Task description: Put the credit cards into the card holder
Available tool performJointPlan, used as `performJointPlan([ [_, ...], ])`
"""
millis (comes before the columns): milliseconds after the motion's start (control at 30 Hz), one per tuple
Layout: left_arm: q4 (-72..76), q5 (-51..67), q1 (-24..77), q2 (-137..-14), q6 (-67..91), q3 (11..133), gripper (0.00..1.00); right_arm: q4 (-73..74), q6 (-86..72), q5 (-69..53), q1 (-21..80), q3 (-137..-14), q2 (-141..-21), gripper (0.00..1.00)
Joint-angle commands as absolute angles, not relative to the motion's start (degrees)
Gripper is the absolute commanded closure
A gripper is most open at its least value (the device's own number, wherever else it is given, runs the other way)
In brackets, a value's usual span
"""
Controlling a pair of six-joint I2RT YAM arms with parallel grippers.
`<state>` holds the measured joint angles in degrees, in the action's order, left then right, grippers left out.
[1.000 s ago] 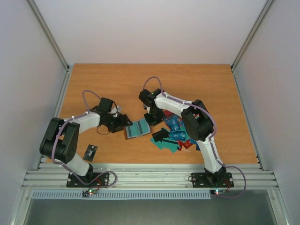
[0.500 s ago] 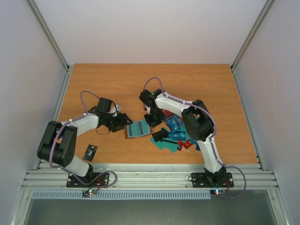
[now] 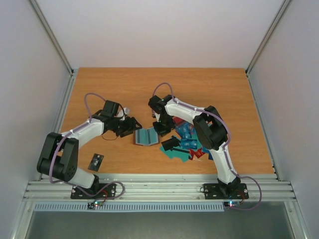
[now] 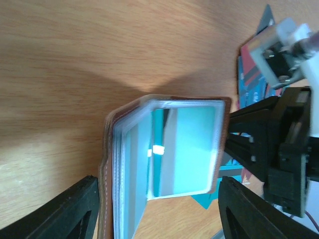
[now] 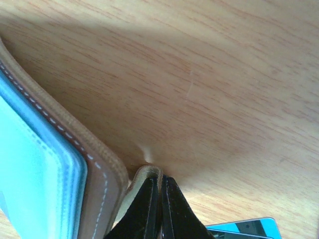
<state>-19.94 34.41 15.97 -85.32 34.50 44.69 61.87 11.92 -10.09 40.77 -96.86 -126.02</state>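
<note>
The brown card holder lies open in the middle of the table, its clear sleeves holding a teal card. My left gripper is open at its left side. In the left wrist view its black fingers straddle the card holder, one near the stitched spine and one past the open leaf. My right gripper is shut on a thin leather flap at the card holder's right edge. The loose credit cards lie in a pile under the right arm.
A single black card lies apart near the front left. A few red and teal cards sit just beyond the holder, close to the right arm's wrist. Aluminium rails border the table's front edge.
The left arm has swung its elbow outward, and its gripper has risen a little with the jaws narrowing a little. The right gripper and the holder have stayed put.
</note>
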Motion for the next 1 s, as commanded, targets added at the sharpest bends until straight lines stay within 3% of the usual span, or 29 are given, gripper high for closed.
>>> performJointPlan([
  [0,-20.33,36.68,17.53,-84.64,34.43,48.00,0.34,59.68,11.19,-13.30,41.27,-95.89,-126.76,0.99],
  [667,-15.62,39.23,24.94,-92.85,37.82,53.60,0.36,57.17,9.52,-16.04,40.93,-92.50,-125.40,0.99],
  [967,-16.97,35.66,25.03,-91.92,38.61,52.12,0.49,52.29,6.83,-23.27,36.97,-87.19,-121.99,0.99],
])
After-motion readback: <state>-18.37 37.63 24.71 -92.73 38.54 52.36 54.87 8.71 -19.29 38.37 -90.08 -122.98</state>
